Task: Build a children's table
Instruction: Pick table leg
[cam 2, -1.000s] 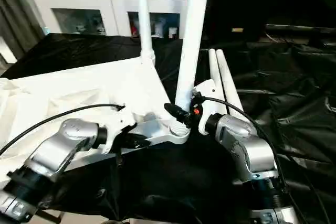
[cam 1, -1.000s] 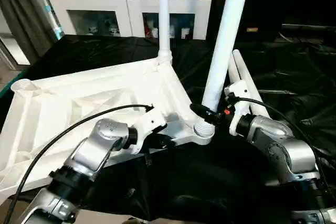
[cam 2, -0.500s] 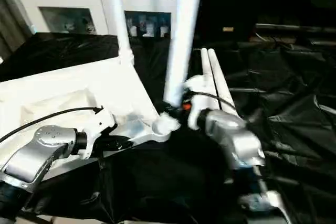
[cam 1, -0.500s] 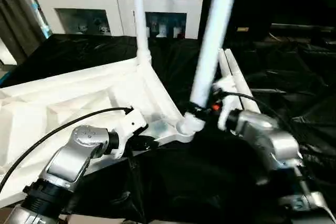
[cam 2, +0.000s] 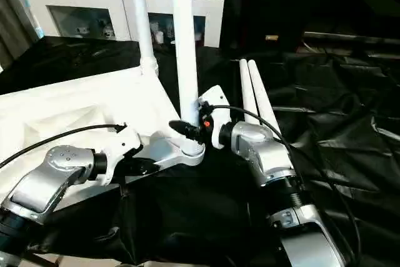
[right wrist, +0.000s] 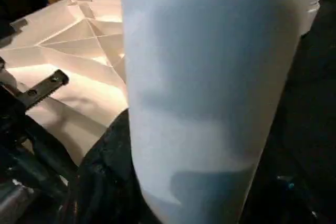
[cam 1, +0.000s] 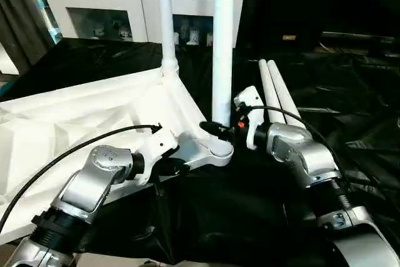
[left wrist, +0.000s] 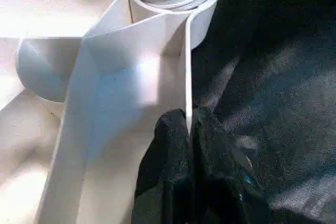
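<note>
The white plastic table top (cam 1: 75,120) lies upside down on the bench, ribbed underside up. Two white tube legs stand upright in its corner sockets: one leg (cam 1: 165,17) at the far corner, another leg (cam 1: 222,42) at the near right corner lobe (cam 1: 215,149). Two spare legs (cam 1: 275,95) lie side by side, touching, just right of the top.

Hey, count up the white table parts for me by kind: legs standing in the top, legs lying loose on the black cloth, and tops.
Legs standing in the tabletop: 2, the far leg and the near leg
Loose legs lying on the black cloth: 2
Tabletop: 1
Total: 5 parts
</note>
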Motion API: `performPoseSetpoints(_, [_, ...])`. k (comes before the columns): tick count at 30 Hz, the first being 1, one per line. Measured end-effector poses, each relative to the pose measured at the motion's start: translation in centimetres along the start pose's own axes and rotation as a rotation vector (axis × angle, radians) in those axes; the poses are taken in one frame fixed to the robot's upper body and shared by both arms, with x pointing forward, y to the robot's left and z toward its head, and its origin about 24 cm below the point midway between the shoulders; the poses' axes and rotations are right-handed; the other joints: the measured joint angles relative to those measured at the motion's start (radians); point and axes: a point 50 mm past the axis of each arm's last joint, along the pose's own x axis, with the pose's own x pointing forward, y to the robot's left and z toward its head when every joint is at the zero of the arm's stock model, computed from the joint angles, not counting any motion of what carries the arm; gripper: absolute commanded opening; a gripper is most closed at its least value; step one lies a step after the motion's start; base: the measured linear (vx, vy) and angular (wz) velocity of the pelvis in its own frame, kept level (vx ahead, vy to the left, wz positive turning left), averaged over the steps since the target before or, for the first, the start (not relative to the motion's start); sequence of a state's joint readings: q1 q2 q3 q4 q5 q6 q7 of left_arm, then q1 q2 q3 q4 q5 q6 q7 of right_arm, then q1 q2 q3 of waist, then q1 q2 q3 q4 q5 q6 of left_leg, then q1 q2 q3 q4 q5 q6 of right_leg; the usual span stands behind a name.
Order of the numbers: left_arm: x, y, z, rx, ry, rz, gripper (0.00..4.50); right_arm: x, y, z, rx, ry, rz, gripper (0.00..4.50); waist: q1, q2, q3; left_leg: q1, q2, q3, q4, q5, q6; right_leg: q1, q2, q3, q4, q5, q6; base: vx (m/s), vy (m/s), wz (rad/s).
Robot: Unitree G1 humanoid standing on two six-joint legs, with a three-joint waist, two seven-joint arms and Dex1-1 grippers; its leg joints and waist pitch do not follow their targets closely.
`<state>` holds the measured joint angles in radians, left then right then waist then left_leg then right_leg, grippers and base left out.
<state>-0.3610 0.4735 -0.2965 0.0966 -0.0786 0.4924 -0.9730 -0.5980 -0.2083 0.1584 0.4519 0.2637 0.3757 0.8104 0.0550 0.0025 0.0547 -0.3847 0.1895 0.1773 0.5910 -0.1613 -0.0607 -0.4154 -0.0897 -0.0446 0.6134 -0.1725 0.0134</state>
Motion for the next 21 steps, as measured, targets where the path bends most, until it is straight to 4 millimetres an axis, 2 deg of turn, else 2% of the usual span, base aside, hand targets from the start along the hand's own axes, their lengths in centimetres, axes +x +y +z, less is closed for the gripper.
performPoseSetpoints(9, [0.0, 0.1, -0.1, -0.004, -0.004, 0.001, 0.0, 0.1, -0.5, -0.3, 0.056, -0.026, -0.005, 1.91, -0.001, 0.0, 0.0, 0.0, 0.0, 0.0, 0.0, 0.0, 0.0, 0.0, 0.0, 0.0, 0.0, 0.0, 0.0, 0.0, 0.0, 0.0])
performPoseSetpoints(15, [0.3, -0.1, 0.0, -0.007, -0.013, -0.005, 0.0, -0.7, -0.8, -1.1, 0.11, -0.082, -0.027, 1.91, 0.004, 0.001, -0.001, 0.0, 0.0, 0.0, -0.001, 0.0, 0.0, 0.0, 0.0, 0.0, -0.001, 0.0, 0.0, 0.0, 0.0, 0.0])
performPoseSetpoints(21, [0.6, 0.0, 0.0, -0.012, -0.021, -0.004, 0.0, -1.4, -1.1, -2.3, 0.195, -0.152, -0.07, 1.91, 0.007, 0.008, -0.004, 0.001, -0.001, 0.0, -0.001, 0.0, 0.0, 0.001, -0.001, 0.0, -0.001, 0.0, 0.0, 0.0, 0.0, 0.0])
